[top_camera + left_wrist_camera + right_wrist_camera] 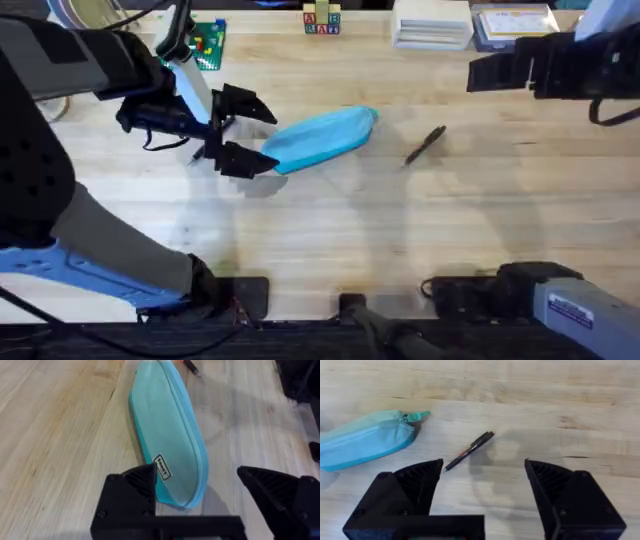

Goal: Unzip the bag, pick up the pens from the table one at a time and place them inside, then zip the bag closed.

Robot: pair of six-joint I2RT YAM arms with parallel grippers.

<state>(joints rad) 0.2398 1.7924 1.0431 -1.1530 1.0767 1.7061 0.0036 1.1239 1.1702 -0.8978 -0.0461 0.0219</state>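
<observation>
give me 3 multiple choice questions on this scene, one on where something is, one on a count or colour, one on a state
1. Where does the pen lie?
A. on the table beside the bag's zipper-pull end
B. inside the bag
C. in the right gripper

2. What colour is the bag?
A. red
B. light blue
C. black

3. How is the left gripper?
A. shut on the pen
B. shut on the bag
C. open, at one end of the bag

Answers: 1 A, the pen rests on bare table apart from the bag; 2 B, the fabric is light blue; 3 C, its fingers stand spread at the bag's end.
</observation>
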